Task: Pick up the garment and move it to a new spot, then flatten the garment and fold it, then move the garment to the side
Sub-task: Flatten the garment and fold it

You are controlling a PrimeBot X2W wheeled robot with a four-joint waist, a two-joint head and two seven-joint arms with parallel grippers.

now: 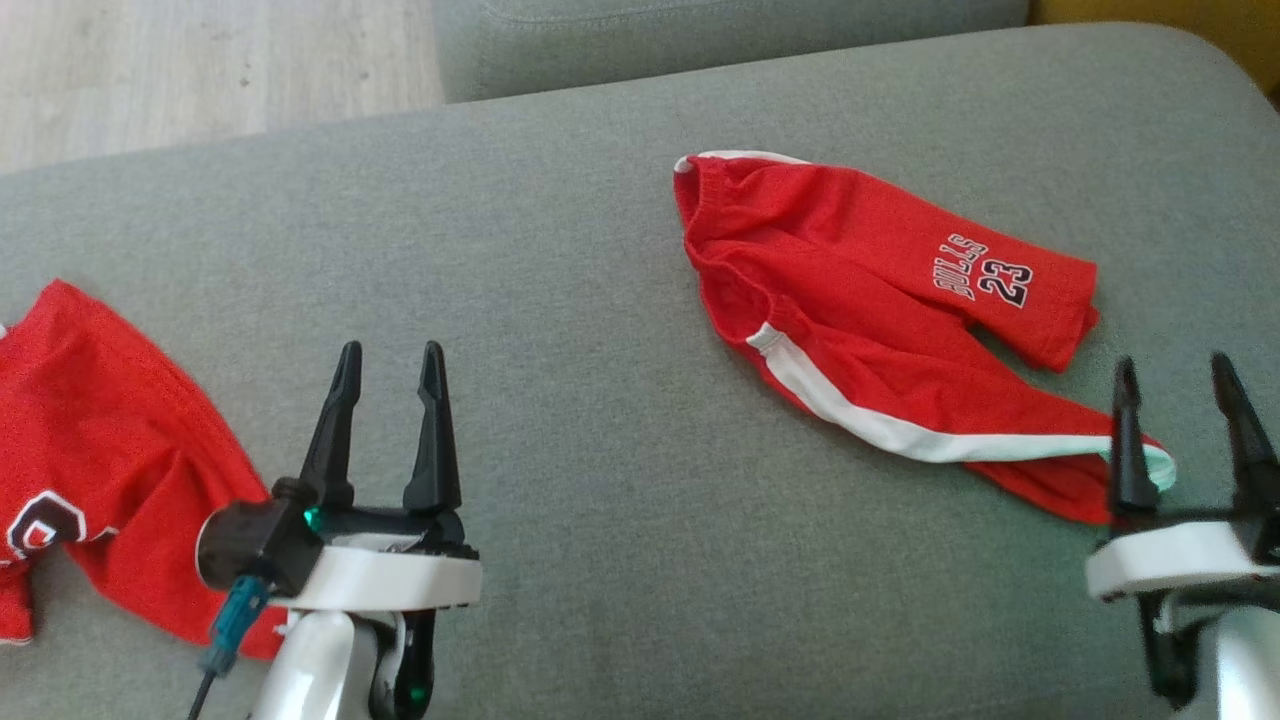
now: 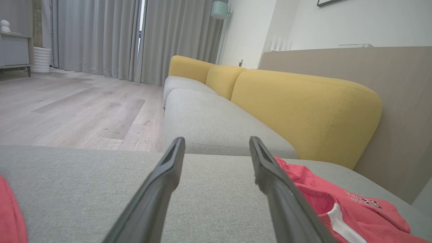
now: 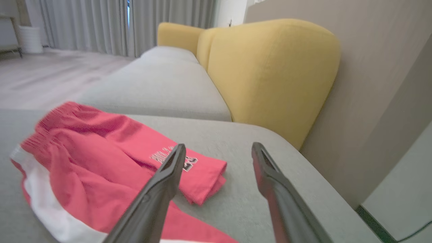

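Spread and empty, my right gripper [image 1: 1175,362] hovers at the leg hem of the shorts [image 1: 860,290] — legs trailing toward it — left gripper [image 1: 391,350], also spread, well apart.

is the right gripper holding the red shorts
No, the right gripper is open and empty, and the shorts lie loose on the sofa.

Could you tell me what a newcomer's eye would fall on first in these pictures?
The red shorts, with a white side stripe and BULLS 23 print, lie rumpled right of centre on the grey cushion. A second red garment sits at the head view's left edge beside the open left gripper, while the open right gripper stands at one leg's hem. Behind, in the wrist views, a yellow backrest stands out.
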